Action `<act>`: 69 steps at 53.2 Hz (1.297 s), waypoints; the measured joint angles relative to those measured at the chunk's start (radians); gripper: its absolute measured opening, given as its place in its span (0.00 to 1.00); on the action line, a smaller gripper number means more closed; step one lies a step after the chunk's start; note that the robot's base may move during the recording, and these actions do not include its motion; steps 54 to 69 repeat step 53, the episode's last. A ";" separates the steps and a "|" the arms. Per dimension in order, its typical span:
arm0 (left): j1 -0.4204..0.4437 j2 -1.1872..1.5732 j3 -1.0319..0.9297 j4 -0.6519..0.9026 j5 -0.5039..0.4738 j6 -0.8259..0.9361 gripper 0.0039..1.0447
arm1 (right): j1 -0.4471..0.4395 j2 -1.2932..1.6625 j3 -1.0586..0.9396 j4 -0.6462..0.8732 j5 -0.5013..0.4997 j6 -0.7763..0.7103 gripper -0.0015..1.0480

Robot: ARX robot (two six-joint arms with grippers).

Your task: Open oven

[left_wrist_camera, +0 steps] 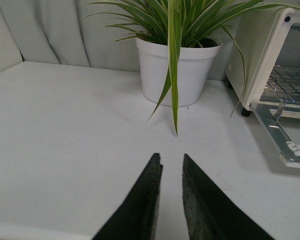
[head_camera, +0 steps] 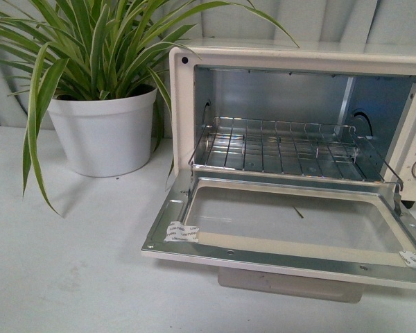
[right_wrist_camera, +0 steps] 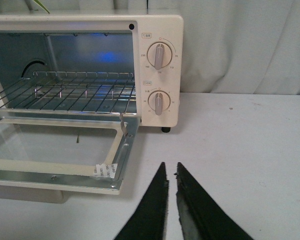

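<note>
Oven [head_camera: 187,90] sits toward the back right of the white desk [head_camera: 62,263], cream body, door [head_camera: 194,246] dropped fully open and lying flat toward the front edge; glass pane faces up, label stickers at both front corners of the door frame; wire rack [head_camera: 284,146] pulled partly forward over the hinge line, metal cavity bare behind it; two knobs [right_wrist_camera: 160,55] stacked on the panel at the oven's right side, small black foot below them; potted plant [head_camera: 104,132] in a white pot stands just left of the oven near the back edge, long striped leaves drooping toward the oven's left wall and over the desk; pale curtain runs behind everything; left gripper [left_wrist_camera: 171,165] low over the front left part of the desk, fingers narrow with a slim gap, holding nothing, plant straight ahead of it; right gripper [right_wrist_camera: 171,172] low by the door's right front corner, fingers almost together, empty, apart from the door
</note>
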 joint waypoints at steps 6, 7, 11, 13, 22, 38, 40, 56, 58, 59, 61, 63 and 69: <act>0.000 0.000 0.000 0.000 0.000 0.000 0.33 | 0.000 0.000 0.000 0.000 0.000 0.000 0.27; 0.000 0.000 0.000 0.000 0.000 0.000 0.37 | 0.000 0.000 0.000 0.000 0.000 0.000 0.30; 0.000 0.000 0.000 0.000 0.000 0.000 0.50 | 0.000 0.000 0.000 0.000 0.000 0.000 0.42; 0.000 0.000 0.000 0.000 0.000 0.000 0.56 | 0.000 0.000 0.000 0.000 0.000 0.000 0.47; 0.000 0.000 0.000 0.000 0.000 0.000 0.84 | 0.000 0.000 0.000 0.000 0.000 0.000 0.76; 0.000 0.000 0.000 0.000 0.000 0.001 0.94 | 0.000 0.000 0.000 0.000 0.000 0.000 0.91; 0.000 0.000 0.000 0.000 0.000 0.000 0.94 | 0.000 0.000 0.000 0.000 0.000 0.000 0.91; 0.000 0.000 0.000 0.000 0.000 0.001 0.94 | 0.000 0.000 0.000 0.000 0.000 0.000 0.91; 0.000 0.000 0.000 0.000 0.000 0.001 0.94 | 0.000 0.000 0.000 0.000 0.000 0.000 0.91; 0.000 0.000 0.000 0.000 0.000 0.001 0.94 | 0.000 0.000 0.000 0.000 0.000 0.000 0.91; 0.000 0.000 0.000 0.000 0.000 0.001 0.94 | 0.000 0.000 0.000 0.000 0.000 0.000 0.91; 0.000 0.000 0.000 0.000 0.000 0.001 0.94 | 0.000 0.000 0.000 0.000 0.000 0.000 0.91; 0.000 0.000 0.000 0.000 0.000 0.001 0.94 | 0.000 0.000 0.000 0.000 0.000 0.000 0.91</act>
